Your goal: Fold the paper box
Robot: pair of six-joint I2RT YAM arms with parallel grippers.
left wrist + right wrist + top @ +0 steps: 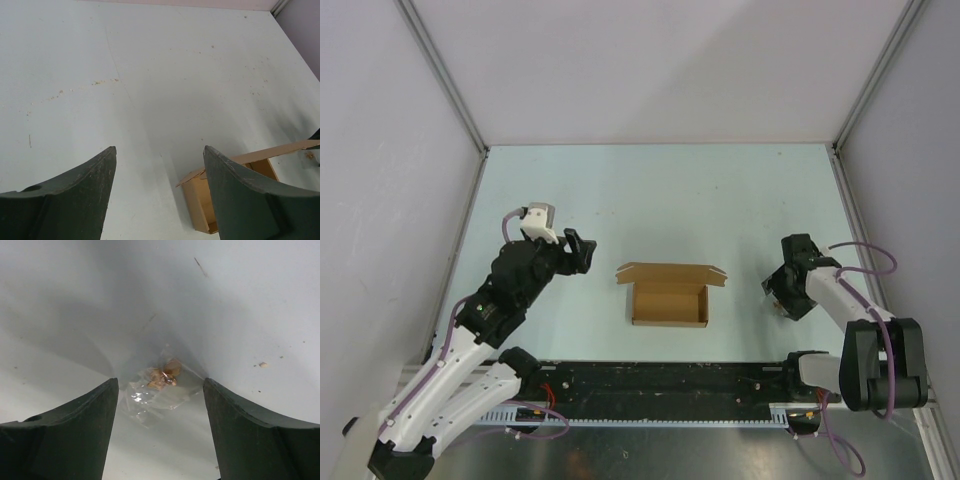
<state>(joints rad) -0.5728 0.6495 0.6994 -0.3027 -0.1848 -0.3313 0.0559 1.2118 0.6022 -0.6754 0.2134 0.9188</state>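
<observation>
The paper box [669, 303] stands at the table's middle as a brown open-topped tray, its lid flap [669, 271] raised behind it. In the left wrist view one corner of the paper box [199, 197] shows beside my right-hand finger. My left gripper [586, 254] [159, 148] hovers to the left of the box, open and holding nothing. My right gripper [780, 290] [160, 382] is to the right of the box, pointing down at the table. It is open, with a small clear plastic bag [159, 390] holding brown bits lying just beyond its fingertips.
Grey walls with aluminium posts [445, 85] close in the pale table [660, 200] on the left, back and right. A black rail [660, 385] runs along the near edge between the arm bases. Small crumbs [102, 81] dot the surface.
</observation>
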